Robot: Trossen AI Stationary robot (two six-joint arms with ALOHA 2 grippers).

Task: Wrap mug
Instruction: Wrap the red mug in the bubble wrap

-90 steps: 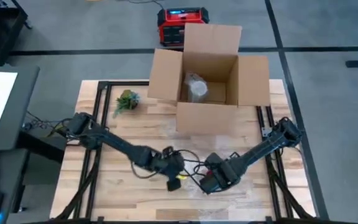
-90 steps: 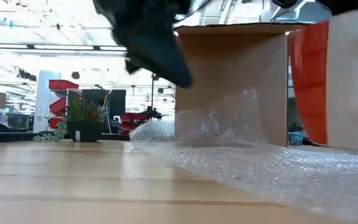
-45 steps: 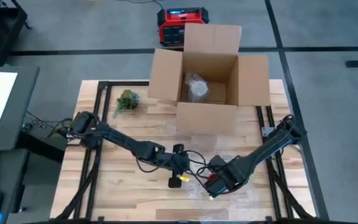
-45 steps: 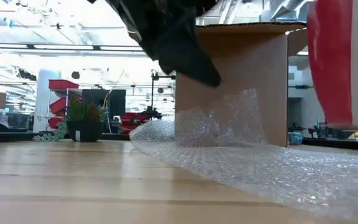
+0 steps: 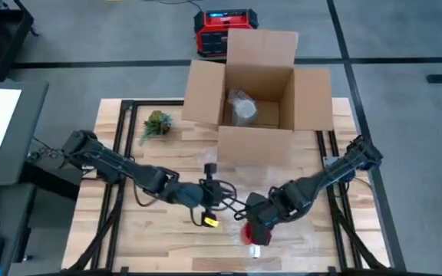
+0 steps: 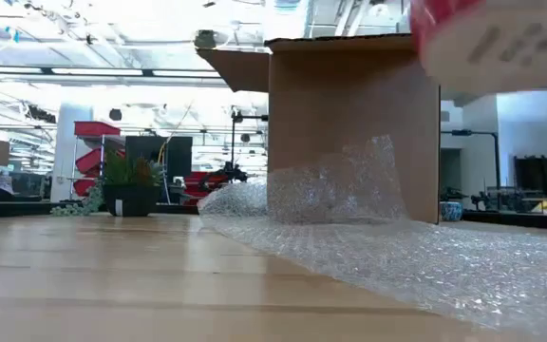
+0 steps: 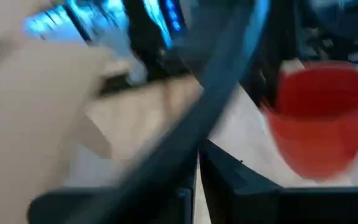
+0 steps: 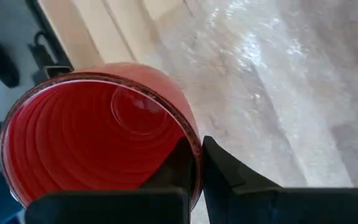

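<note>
The red mug (image 8: 98, 137) hangs tipped over the bubble wrap (image 6: 397, 252), which lies flat on the table's near right part. My right gripper (image 8: 197, 165) is shut on the mug. In the high view the mug (image 5: 249, 233) is just nearside of that gripper (image 5: 256, 221). The low view shows the mug's pale underside (image 6: 497, 38) high above the wrap. My left gripper (image 5: 209, 193) hovers to the mug's left, shut and holding nothing. Its wrist view shows the mug (image 7: 319, 124) ahead. My right gripper pinches the mug's wall at the rim (image 8: 194, 144), one finger inside the mug and one outside. The mug is lifted clear of the bubble wrap and tipped, its mouth turned toward the wrist camera.
An open cardboard box (image 5: 255, 107) stands at the table's far middle with a wrapped item (image 5: 242, 107) inside. A small potted plant (image 5: 156, 124) sits at the far left. A cable with a yellow tag (image 5: 210, 222) hangs by the left gripper.
My right gripper has lifted the mug off the bubble wrap and tipped it over, shifting a little toward the table's left. My left gripper has drawn back up and toward the far-left, out of the low view.
</note>
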